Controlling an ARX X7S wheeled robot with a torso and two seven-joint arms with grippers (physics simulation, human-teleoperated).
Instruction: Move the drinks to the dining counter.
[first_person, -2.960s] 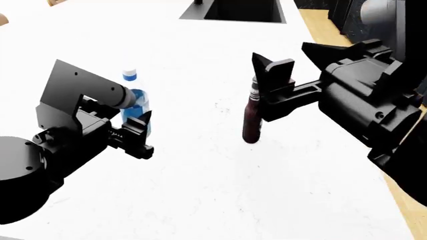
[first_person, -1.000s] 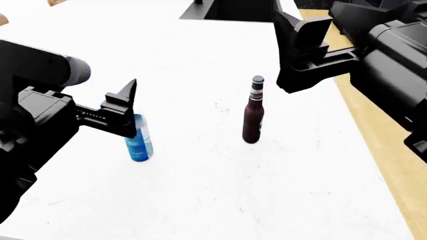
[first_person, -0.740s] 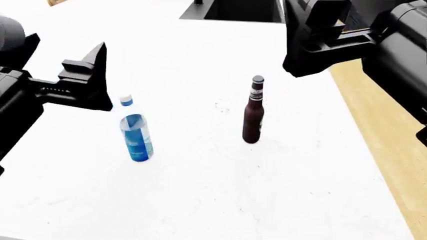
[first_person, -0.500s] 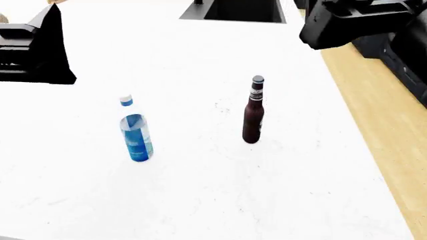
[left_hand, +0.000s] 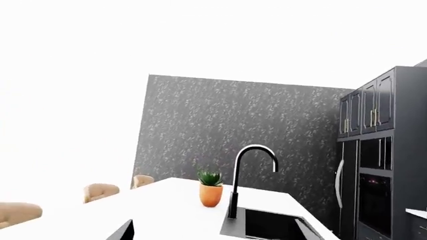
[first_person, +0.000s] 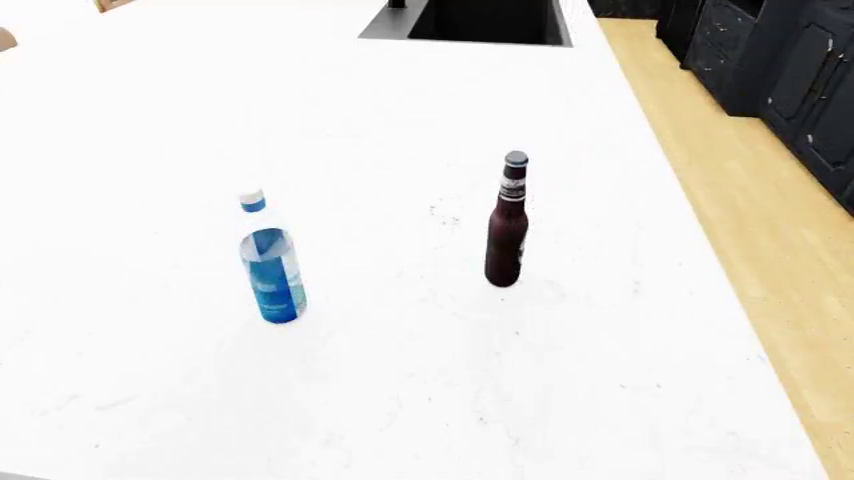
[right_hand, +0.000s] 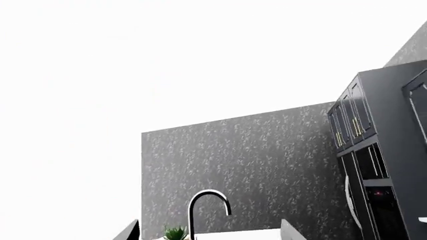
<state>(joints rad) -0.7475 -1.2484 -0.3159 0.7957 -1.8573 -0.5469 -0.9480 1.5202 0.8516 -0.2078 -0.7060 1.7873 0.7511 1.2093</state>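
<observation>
Both the water bottle (first_person: 272, 262) and beer bottle (first_person: 507, 222) stand upright and apart on the white table (first_person: 400, 400), set down as delivered, while each wrist view shows only two fingertips spread apart at the frame edge, so both end effectors appear open and hold nothing.

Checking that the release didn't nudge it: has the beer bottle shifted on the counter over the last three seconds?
No. The beer bottle stands upright at the same distance from the sink cut-out and the counter's right edge as before.
</observation>
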